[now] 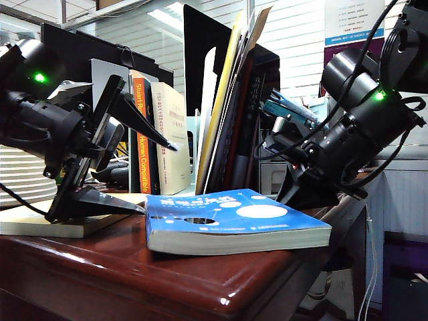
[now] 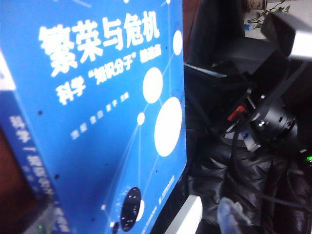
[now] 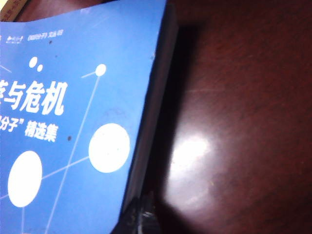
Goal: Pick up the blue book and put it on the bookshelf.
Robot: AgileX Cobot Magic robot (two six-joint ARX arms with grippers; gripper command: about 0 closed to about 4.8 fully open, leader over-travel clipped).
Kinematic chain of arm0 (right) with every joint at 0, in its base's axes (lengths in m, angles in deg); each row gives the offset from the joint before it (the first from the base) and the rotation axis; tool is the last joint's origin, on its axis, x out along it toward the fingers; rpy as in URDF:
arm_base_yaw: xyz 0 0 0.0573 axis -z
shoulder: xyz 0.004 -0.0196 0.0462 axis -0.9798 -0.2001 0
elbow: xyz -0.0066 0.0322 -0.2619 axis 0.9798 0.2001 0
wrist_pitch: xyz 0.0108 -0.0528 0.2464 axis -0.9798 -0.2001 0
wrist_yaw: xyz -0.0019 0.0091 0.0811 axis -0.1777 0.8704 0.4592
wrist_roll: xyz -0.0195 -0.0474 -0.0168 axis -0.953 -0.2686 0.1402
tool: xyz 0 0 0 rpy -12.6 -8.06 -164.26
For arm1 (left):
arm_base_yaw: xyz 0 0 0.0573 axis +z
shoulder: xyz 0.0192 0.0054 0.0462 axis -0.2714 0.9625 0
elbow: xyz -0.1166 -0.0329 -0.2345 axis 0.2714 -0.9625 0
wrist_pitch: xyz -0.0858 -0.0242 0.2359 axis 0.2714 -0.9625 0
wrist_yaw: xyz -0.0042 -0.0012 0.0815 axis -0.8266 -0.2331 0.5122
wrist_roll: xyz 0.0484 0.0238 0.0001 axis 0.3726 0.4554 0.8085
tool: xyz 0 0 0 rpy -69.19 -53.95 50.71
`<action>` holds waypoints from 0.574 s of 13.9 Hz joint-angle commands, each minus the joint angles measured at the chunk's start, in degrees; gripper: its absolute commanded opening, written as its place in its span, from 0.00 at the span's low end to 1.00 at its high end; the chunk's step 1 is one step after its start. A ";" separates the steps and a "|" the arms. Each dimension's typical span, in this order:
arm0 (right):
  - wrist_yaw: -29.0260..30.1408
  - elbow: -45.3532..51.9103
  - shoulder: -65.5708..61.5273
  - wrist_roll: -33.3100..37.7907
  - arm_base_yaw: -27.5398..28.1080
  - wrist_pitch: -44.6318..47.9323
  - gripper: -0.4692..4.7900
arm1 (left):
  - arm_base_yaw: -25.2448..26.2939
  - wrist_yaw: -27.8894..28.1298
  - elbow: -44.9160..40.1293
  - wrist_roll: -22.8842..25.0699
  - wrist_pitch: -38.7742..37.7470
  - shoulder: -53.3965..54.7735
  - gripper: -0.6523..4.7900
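While the blue book (image 1: pixel 234 224) lies flat on the desk, long axis running front to back, the left gripper (image 1: pixel 150 177) stands spread wide at its spine side. Right gripper (image 3: pixel 141 217), fingers together, sits approx. at the far edge, prob. touching.

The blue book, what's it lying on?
The blue book lies flat on the dark red-brown table. Its left side hides whether it overlaps the pale yellow paperback beside it.
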 commanded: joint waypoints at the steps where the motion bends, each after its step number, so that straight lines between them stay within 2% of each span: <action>1: 7.91 -0.13 0.13 0.00 -1.27 0.90 0.09 | -0.81 0.22 1.95 -2.99 2.93 -0.22 0.90; 3: 7.06 -0.13 0.13 -0.26 -1.27 0.92 0.09 | -0.81 3.08 1.95 -2.93 2.45 -0.22 0.90; 5: 3.06 -0.15 0.20 -0.26 -1.25 0.94 0.09 | -0.81 3.04 1.97 -0.31 3.34 -0.26 0.90; 8: -0.26 -0.22 2.73 -1.18 -1.11 0.90 0.09 | -0.74 1.42 1.97 0.28 3.34 -0.61 0.90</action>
